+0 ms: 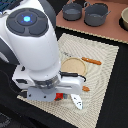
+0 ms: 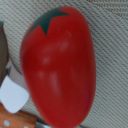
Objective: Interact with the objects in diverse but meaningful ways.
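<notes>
The glossy tomato [image 2: 57, 65] below me looks light, stiff and slippery, so I'd pinch its narrow middle; my fingers' state I cannot tell.

Exterior view: set high, angled down over the Panda arm [image 1: 32, 47] onto the woven mat [image 1: 102, 62], with grey pots [image 1: 87, 12] at the far edge. Wrist view: pressed very close above the same mat [image 2: 107, 30], facing down, nearly filled by the red tomato [image 2: 57, 65]. Shared: mat weave and a wooden-handled knife [image 1: 75, 97] [image 2: 15, 107] beside the tomato.
</notes>
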